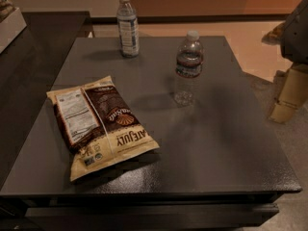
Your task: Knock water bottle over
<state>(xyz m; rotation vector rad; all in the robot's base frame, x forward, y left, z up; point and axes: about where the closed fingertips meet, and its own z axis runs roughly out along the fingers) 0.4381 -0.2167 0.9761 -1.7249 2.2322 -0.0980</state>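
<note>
Clear plastic water bottle point(188, 66) stands upright on the grey table point(216, 143), toward the far right corner. What looks like the gripper point(288, 100) hangs past the right edge, well apart; wide or narrow, I cannot tell

The short, stubby clear plastic water bottle point(188, 66) stands upright on the dark grey tabletop point(216, 143), in the far half and a little right of the middle, well in from every edge. Its white cap is on and sits at the top. A dark reddish-brown label band wraps its upper middle, and below the band the clear ribbed body lets the grey surface show through. The base rests flat and a faint shadow falls to its left. The gripper point(288, 97) hangs off the table's right side, well apart from the bottle.
</note>
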